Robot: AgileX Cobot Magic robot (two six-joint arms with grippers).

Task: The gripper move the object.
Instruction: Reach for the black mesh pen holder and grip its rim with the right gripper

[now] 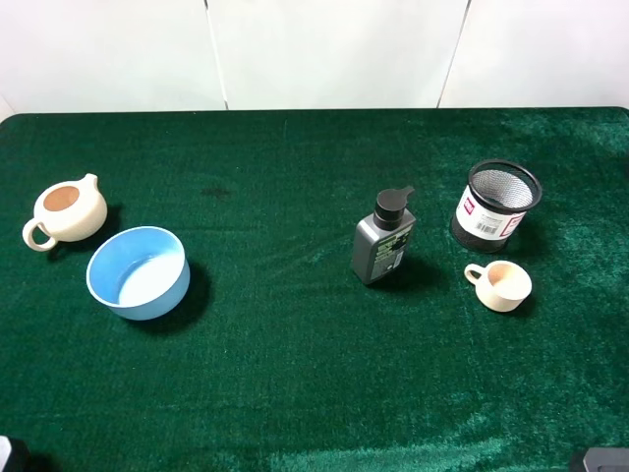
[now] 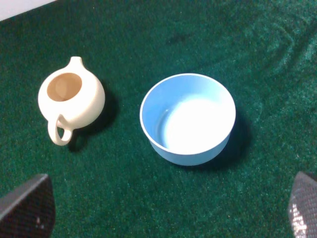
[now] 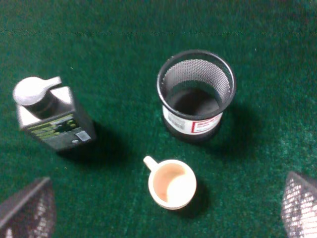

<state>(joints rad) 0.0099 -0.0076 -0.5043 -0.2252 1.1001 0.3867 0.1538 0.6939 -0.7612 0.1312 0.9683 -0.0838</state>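
The black wire-mesh pen cup (image 1: 496, 206) with a white and red barcode label stands upright at the right of the green table. It is empty. In the right wrist view the pen cup (image 3: 196, 96) lies ahead of my right gripper (image 3: 163, 219), which is open and empty, with its fingertips (image 3: 27, 210) far apart and well clear of the cup. My left gripper (image 2: 166, 215) is open and empty too, on the left side of the table, far from the pen cup. In the high view only dark bits of the arms show at the bottom corners.
A grey pump bottle (image 1: 383, 238) stands left of the pen cup, and a small cream cup (image 1: 499, 285) sits just in front of it. A blue bowl (image 1: 138, 272) and a cream teapot (image 1: 64, 209) sit at the left. A white wall runs behind the table.
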